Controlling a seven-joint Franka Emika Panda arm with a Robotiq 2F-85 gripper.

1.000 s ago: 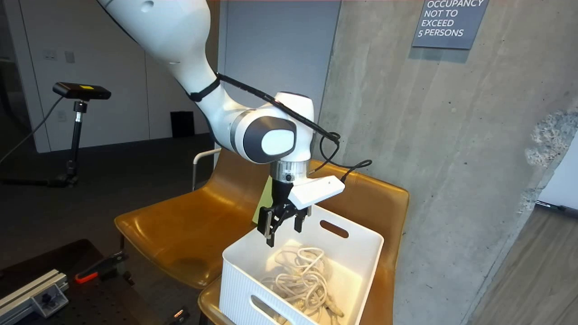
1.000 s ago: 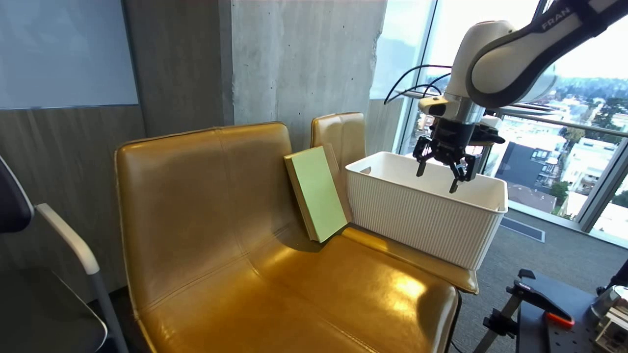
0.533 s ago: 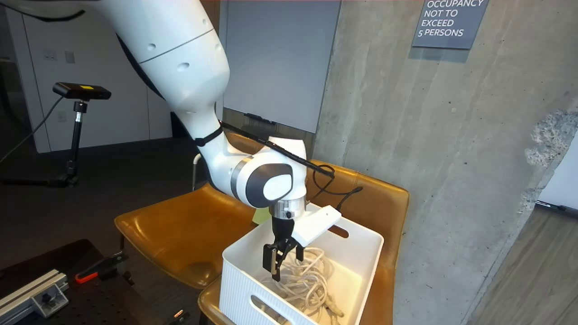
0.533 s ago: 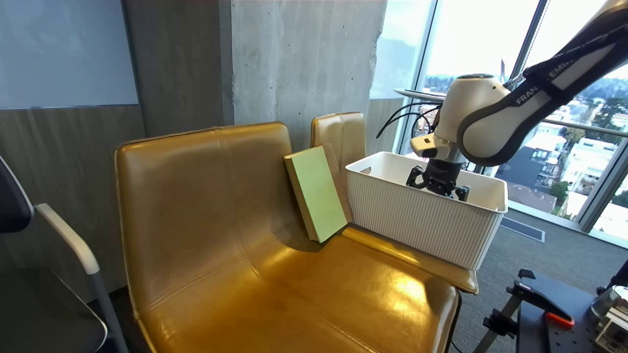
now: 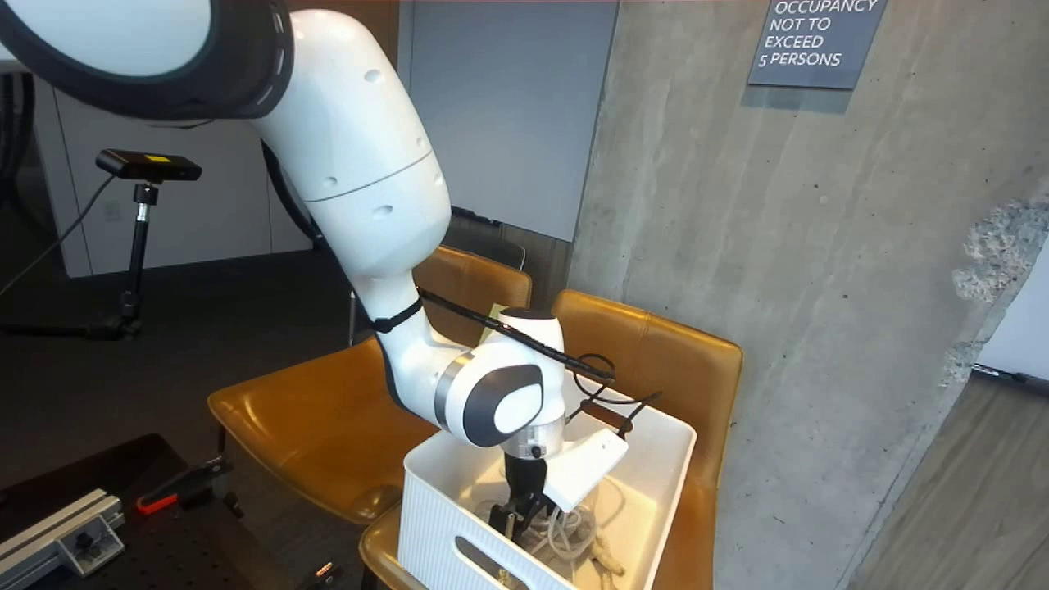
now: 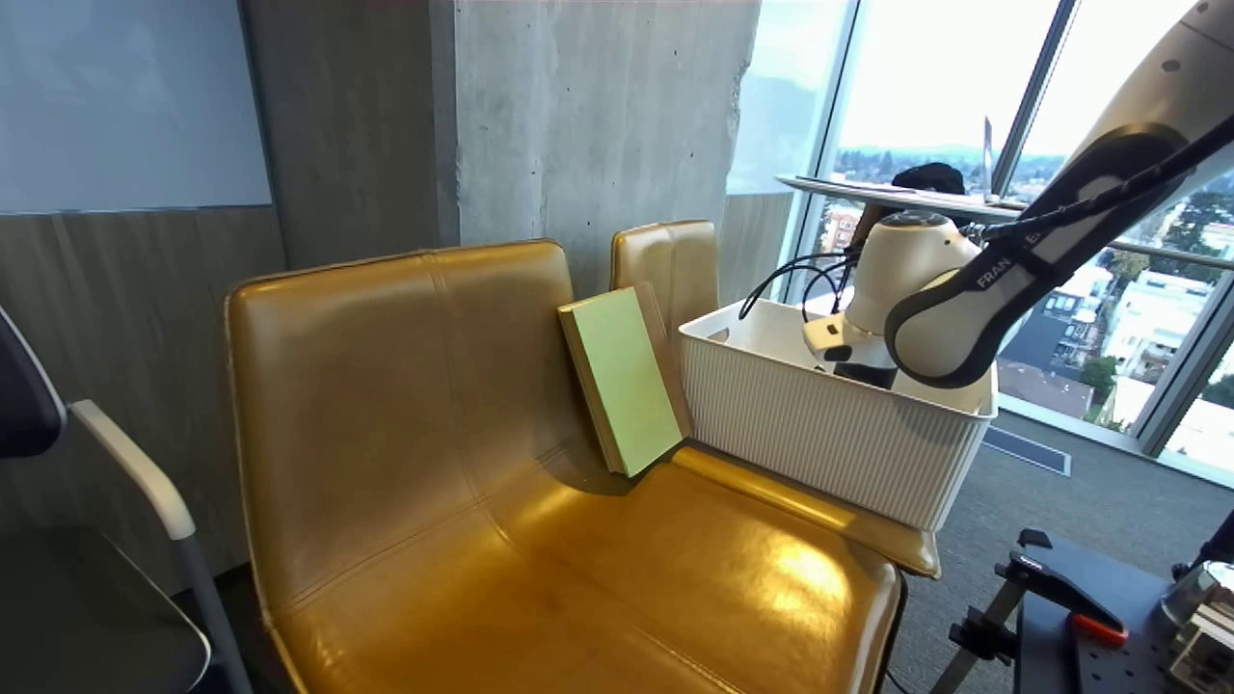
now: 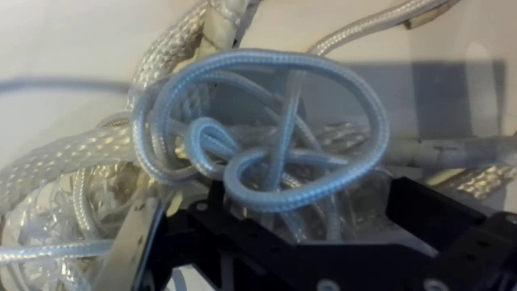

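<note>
The black two-fingered hand [image 7: 307, 192] is spread wide, with nothing clamped, down inside a white rectangular ribbed-plastic bin [image 6: 819, 434]. Pale, round braided cord [image 7: 284, 135] is seen in loops between its jaws and toward twelve o'clock in the wrist view. The bin is carried by a tan leather-look chair [image 5: 688, 344].
</note>
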